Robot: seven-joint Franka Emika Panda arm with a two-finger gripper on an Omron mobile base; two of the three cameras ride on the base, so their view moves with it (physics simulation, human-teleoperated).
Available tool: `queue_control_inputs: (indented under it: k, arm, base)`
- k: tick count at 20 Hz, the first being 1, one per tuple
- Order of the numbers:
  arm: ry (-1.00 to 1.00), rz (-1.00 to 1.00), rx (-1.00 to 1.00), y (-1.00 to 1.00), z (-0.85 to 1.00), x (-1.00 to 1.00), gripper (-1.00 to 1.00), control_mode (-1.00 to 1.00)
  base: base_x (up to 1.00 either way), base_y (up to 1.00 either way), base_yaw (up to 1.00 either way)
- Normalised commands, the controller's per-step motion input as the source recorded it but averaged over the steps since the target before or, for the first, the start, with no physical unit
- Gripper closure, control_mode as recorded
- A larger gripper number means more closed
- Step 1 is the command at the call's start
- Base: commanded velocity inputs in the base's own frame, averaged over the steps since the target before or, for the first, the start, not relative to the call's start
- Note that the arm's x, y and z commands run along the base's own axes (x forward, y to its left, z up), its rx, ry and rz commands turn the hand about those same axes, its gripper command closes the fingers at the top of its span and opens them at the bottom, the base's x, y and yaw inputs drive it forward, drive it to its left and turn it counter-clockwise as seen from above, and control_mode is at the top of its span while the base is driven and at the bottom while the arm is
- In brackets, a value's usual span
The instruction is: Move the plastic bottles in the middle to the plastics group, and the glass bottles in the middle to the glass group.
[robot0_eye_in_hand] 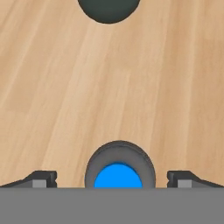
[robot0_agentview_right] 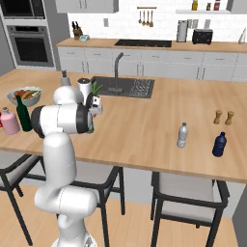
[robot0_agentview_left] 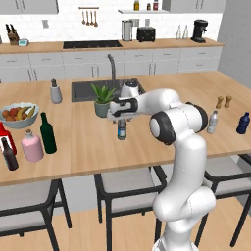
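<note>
Wooden kitchen island counter (robot0_agentview_left: 147, 147); a potted green plant (robot0_agentview_left: 103, 98) stands just behind the work spot, near the sink. Dark two-finger gripper (robot0_agentview_left: 121, 116) spread fully apart, empty. The small clear water bottle with blue cap (robot0_eye_in_hand: 119, 171) stands upright directly under it, between the fingertips (robot0_eye_in_hand: 41, 179), apparently not touching.

Water bottle (robot0_eye_in_hand: 118, 168) — lower part cut off

Wooden island counter (robot0_agentview_left: 88, 147), water bottle (robot0_agentview_left: 121, 130), pink bottle (robot0_agentview_left: 32, 146), green wine bottle (robot0_agentview_left: 47, 133), fruit bowl (robot0_agentview_left: 18, 115)
</note>
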Motion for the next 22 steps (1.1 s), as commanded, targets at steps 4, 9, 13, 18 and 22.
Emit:
queue_control_inputs:
  k: [4, 9, 13, 18, 22]
  arm:
    - [0.01, 0.00, 0.00, 0.00, 0.00, 0.00, 1.00, -1.00]
    - [0.00, 0.00, 0.00, 0.00, 0.00, 0.00, 1.00, -1.00]
    - [-0.01, 0.00, -0.02, -0.20, 0.07, -0.11, 1.00, -1.00]
    - [0.00, -0.13, 0.00, -0.78, 0.31, -0.24, 1.00, -1.00]
    - [0.00, -0.30, 0.00, -1.00, 0.26, -0.24, 1.00, -1.00]
  base:
    - [0.00, 0.00, 0.00]
    - [0.00, 0.00, 0.00]
    - [0.00, 0.00, 0.00]
    - [0.00, 0.00, 0.00]
    - [0.00, 0.00, 0.00]
